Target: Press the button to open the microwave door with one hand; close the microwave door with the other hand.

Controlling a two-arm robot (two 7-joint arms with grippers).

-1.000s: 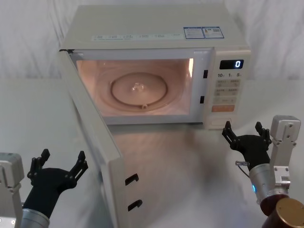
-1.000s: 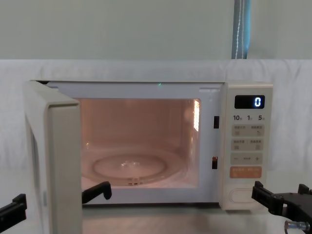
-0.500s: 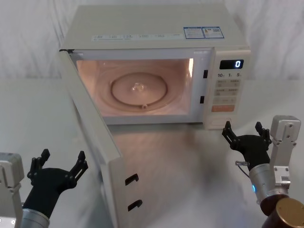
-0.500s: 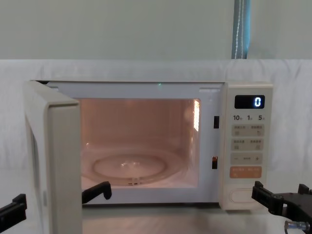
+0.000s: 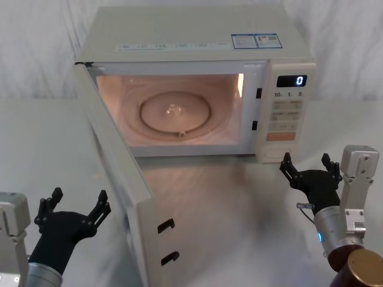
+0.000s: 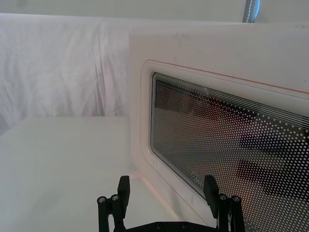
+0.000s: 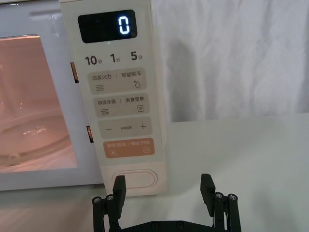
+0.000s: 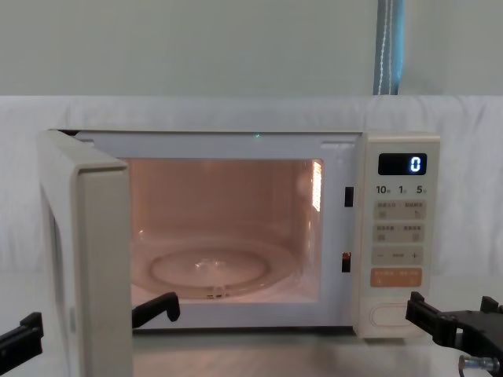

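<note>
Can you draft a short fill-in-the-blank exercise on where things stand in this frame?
1. The microwave door stands ____, with the cavity lit.
2. The display above the button reads ____.
3. The ____ gripper hovers just in front of the control panel, jaws open.
4. The left gripper, jaws open, sits on the ____ side of the door.

Missing words: open; 0; right; outer

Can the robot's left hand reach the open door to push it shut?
Probably yes. The left gripper, fingers open, sits just outside the microwave door, facing its window, with nothing between them.
</note>
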